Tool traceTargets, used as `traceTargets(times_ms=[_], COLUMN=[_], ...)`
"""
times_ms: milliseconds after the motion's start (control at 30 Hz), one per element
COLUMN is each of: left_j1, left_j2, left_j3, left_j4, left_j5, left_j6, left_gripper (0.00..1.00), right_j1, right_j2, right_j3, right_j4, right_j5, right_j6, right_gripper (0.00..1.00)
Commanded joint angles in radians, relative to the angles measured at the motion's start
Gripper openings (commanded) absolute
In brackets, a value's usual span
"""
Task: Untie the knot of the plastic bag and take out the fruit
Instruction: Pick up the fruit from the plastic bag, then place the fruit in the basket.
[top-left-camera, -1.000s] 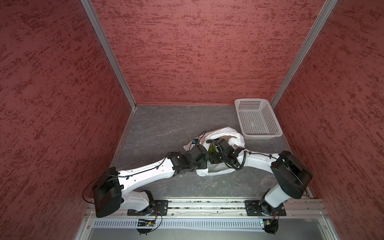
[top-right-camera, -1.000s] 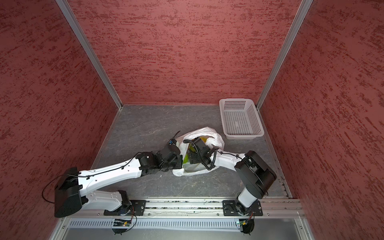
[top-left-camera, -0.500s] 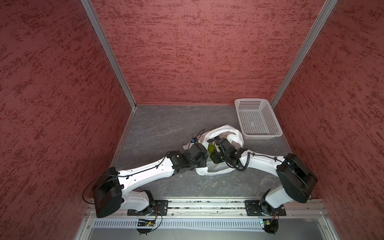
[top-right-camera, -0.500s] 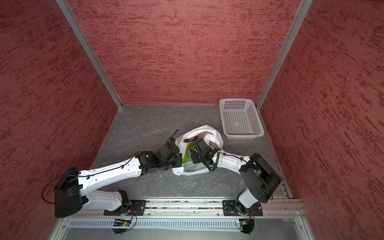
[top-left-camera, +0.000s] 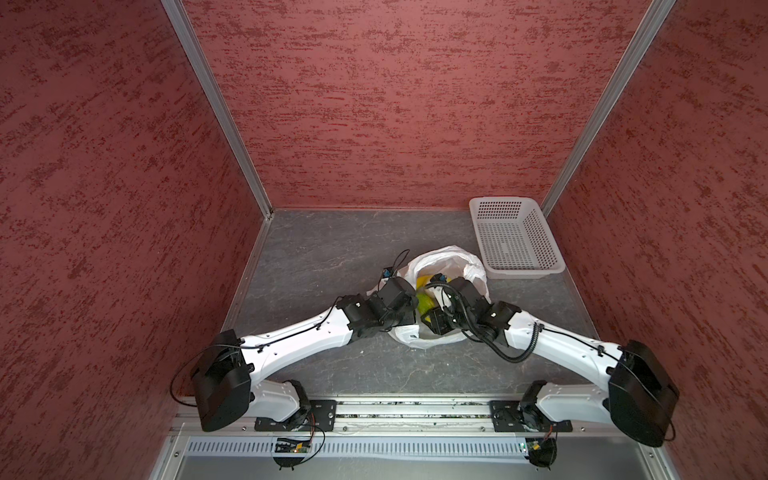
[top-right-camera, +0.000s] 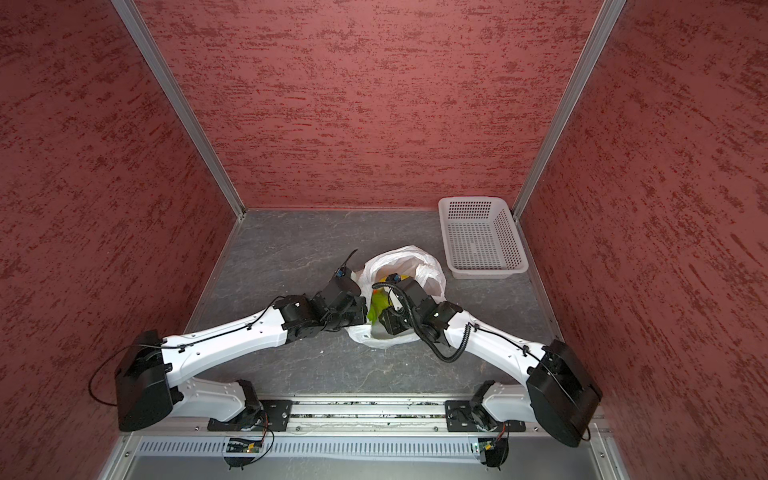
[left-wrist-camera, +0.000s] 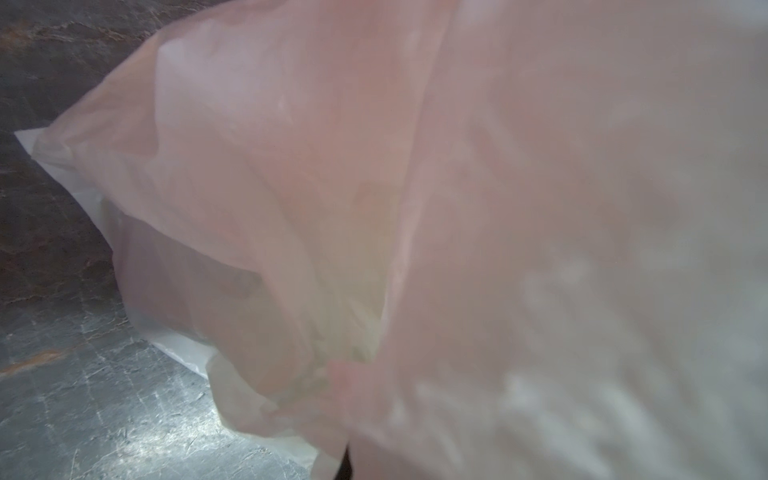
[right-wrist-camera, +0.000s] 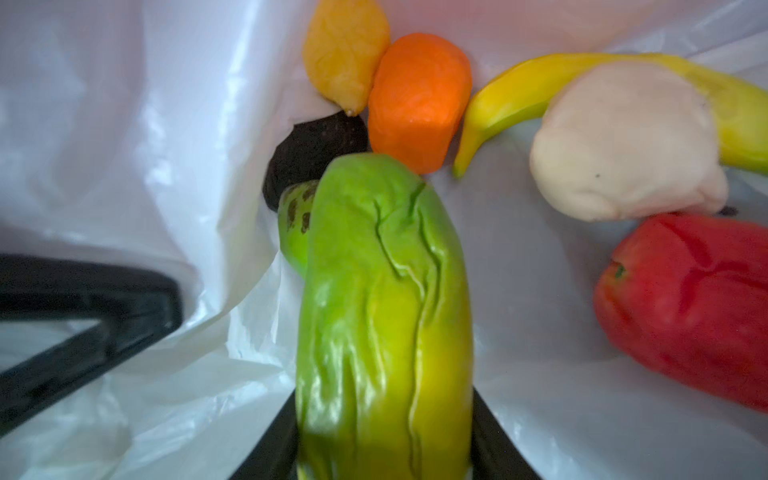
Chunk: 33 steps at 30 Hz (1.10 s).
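The plastic bag (top-left-camera: 451, 257) (top-right-camera: 409, 254) lies mid-table with its mouth standing open; the knot does not show in any view. My left gripper (top-left-camera: 412, 300) is shut on the bag's near-left edge, and the bag's film (left-wrist-camera: 540, 208) covers nearly the whole left wrist view. Inside the bag, my right gripper (right-wrist-camera: 384, 436) is shut on a long green fruit (right-wrist-camera: 382, 311) (top-left-camera: 424, 303) (top-right-camera: 376, 311). Loose in the bag lie a yellow banana-shaped fruit (right-wrist-camera: 519, 93), an orange one (right-wrist-camera: 419, 102), a yellow-orange one (right-wrist-camera: 347, 54), a dark one (right-wrist-camera: 311, 156), a whitish one (right-wrist-camera: 623, 141) and a red one (right-wrist-camera: 690, 303).
A white perforated basket (top-left-camera: 524, 272) (top-right-camera: 487, 272) stands at the back right, close to the bag. Red walls close in the grey table (top-left-camera: 324, 257) on three sides. Both arms reach in from the front rail and meet at the bag.
The right gripper's jaws have closed in on the green fruit, and the right arm has risen a little. The left gripper stays shut on the bag's edge.
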Motion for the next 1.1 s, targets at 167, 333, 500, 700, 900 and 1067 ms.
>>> traceTargets(times_ms=[167, 333, 500, 700, 900, 1067], left_j1=[0.004, -0.001, -0.008, -0.015, -0.023, -0.036], left_j2=[-0.037, -0.038, -0.04, -0.053, -0.073, -0.08], left_j3=[-0.012, -0.008, -0.006, -0.014, -0.029, -0.04], left_j4=[-0.015, -0.016, -0.016, -0.021, -0.018, -0.013], left_j5=[-0.042, -0.049, -0.057, -0.063, -0.074, -0.079], left_j6=[0.007, 0.015, 0.024, 0.025, 0.031, 0.031], left_gripper=[0.0, 0.0, 0.0, 0.0, 0.0, 0.0], right_j1=[0.008, 0.008, 0.007, -0.012, -0.186, -0.404], right_j2=[-0.125, -0.127, -0.12, -0.063, -0.038, 0.004], right_j3=[0.173, 0.293, 0.445, 0.654, 0.723, 0.68], right_j4=[-0.182, -0.263, -0.329, -0.403, -0.389, -0.304], right_j5=[-0.018, -0.014, 0.025, 0.08, 0.097, 0.074], right_j6=[0.0, -0.011, -0.022, -0.067, -0.096, -0.09], right_gripper=[0.39, 0.39, 0.4, 0.4, 0.4, 0.39])
